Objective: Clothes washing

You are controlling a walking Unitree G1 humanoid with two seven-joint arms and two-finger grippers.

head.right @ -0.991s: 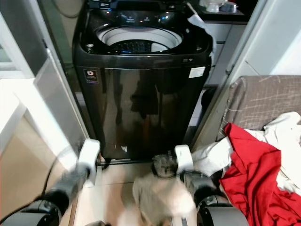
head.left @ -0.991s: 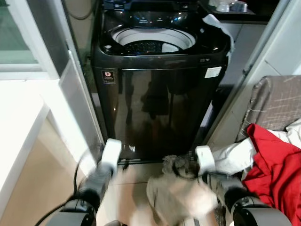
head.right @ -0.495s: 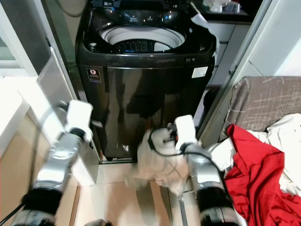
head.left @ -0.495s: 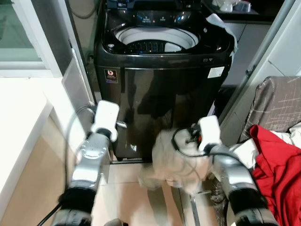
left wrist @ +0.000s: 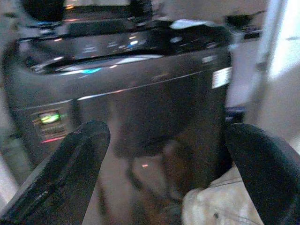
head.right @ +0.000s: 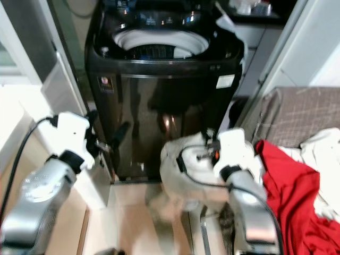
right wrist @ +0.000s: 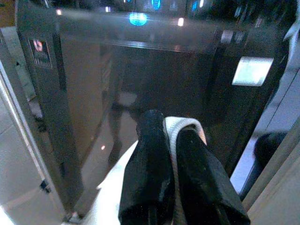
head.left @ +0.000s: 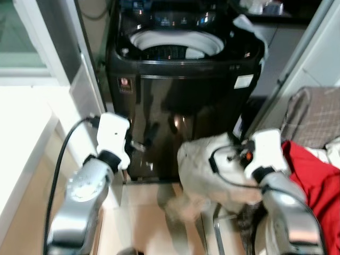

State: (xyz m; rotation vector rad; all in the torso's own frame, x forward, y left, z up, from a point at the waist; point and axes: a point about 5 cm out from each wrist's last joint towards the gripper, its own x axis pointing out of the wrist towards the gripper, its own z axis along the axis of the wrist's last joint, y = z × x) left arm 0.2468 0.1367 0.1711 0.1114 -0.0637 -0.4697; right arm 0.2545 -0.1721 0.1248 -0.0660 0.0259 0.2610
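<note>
A black top-loading washing machine [head.left: 186, 95] stands straight ahead with its lid up and the white drum rim [head.left: 175, 42] showing. My right gripper [right wrist: 171, 124] is shut on a cream garment [head.left: 204, 170], a fold of it pinched between the fingers. The garment hangs in front of the washer's lower front panel, and its lower end trails blurred above the floor. My left gripper [left wrist: 168, 136] is open and holds nothing. It is raised before the washer's left front, with its fingers [head.left: 146, 139] pointing at the panel.
A red cloth [head.left: 313, 180] and a white one lie on a grey checked seat [head.left: 313, 114] at the right. A white counter [head.left: 21, 138] runs along the left. A pale panel [head.left: 87, 90] leans beside the washer. A white cloth [head.left: 249, 29] drapes over its back right corner.
Both arms have risen from near the floor toward the washer's front. The right gripper has carried the cream garment up with it. The left arm has swung forward.
</note>
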